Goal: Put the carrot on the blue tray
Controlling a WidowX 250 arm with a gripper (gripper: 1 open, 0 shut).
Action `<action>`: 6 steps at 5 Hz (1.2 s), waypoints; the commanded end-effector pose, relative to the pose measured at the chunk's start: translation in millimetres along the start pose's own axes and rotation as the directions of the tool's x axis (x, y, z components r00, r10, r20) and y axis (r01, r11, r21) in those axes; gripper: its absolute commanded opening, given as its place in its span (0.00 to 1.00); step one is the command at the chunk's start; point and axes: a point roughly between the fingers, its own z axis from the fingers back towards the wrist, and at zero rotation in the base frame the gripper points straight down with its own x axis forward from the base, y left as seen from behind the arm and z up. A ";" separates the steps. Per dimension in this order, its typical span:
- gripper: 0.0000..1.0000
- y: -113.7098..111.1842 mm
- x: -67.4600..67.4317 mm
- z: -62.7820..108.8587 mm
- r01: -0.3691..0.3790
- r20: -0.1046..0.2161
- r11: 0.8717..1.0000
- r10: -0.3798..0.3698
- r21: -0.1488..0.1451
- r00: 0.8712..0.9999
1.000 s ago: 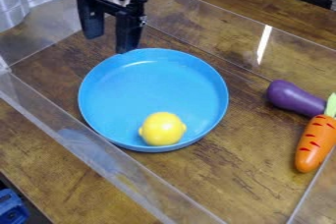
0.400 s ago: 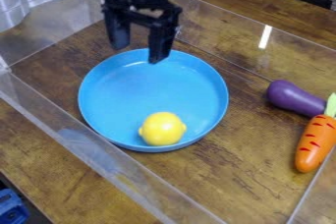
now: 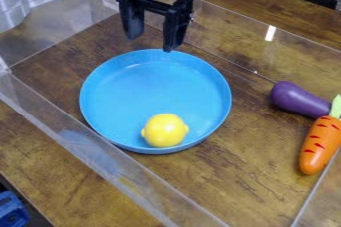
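Bright blue plastic in the middle of the single camera view: the blue tray (image 3: 120, 102), round and shallow with a raised rim, flat on the wooden desk (image 3: 226, 161) inside a clear-walled enclosure (image 3: 80, 156). In the tray, near its front rim, a yellow lemon (image 3: 164, 130). At the right edge of the view, well apart from the tray: the carrot (image 3: 318, 143), orange with dark grooves, lying on the desk with its green stub toward the far side, right next to a purple eggplant (image 3: 301, 98). Hard to tell whether carrot top and eggplant touch.

Above the tray's far rim, the black gripper (image 3: 152, 34), pointing down, fingers spread wide with nothing between them. Nowhere near the carrot, so judged at the approach stage, nothing of the task done yet.

Likely trouble from here:
- Eggplant so close to the carrot's top: a descent too far toward that end could catch or push the wrong toy.
- Carrot tapered and probably smooth: a grip at the thin tip likely to slip, or to squirt the toy out sideways.
- Carrot close to the right enclosure wall: little room for the fingers, risk of striking the clear panel.
- Lemon already in the tray: a drop on top of it could send the carrot rolling against or over the low rim
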 end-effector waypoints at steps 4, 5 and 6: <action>1.00 5.8 -23.0 42.3 0.119 0.016 0.993 -0.119 -0.014 0.993; 1.00 -1.8 -23.2 34.6 0.132 0.001 0.991 -0.132 -0.027 0.991; 1.00 -10.9 -22.5 25.0 0.147 -0.016 0.988 -0.148 -0.039 0.989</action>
